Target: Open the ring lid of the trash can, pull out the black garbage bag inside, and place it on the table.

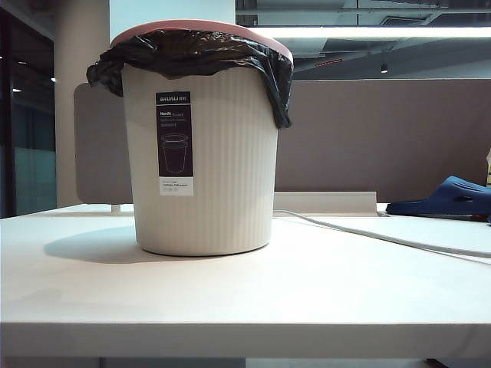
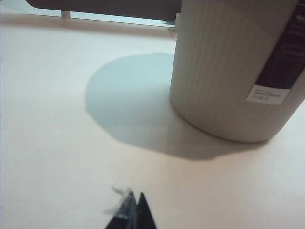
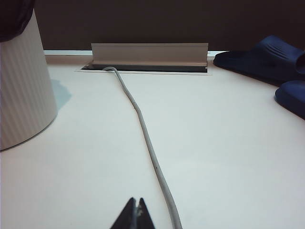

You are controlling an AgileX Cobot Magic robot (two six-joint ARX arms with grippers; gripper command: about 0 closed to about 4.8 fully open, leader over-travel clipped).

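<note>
A: Item one, ring lid (image 1: 201, 27): pale pink hoop, seated on the rim of the trash can (image 1: 230, 169), clamping the bag.

B: Item two, black garbage bag (image 1: 192, 52): glossy, crinkled, inside the can, its edge folded out under the lid and drooping lowest on the can's right side.

A: Item three, the can itself: cream, ribbed, tapered, upright on the white worktop (image 1: 245, 299). Label?

B: Tall black-and-white label (image 1: 174, 143) on the can's front. Top line reads "SHUNLI"; below it "Nordic", then a drawing of a bin. The smaller print is illegible.

A: Left hand (image 2: 133, 210)?

B: Low over the worktop, in front of the can on its shadowed side, apart from it. Dark fingertips pressed together, pinching nothing.

A: Right hand (image 3: 137, 212)?

B: Low over the worktop on the can's other side, well apart from it, just beside a grey cable (image 3: 145, 138). Tips pressed together, nothing between them.

A: Sundries?

B: Dark blue slippers (image 3: 267, 59), far right of the can near the back partition.
</note>
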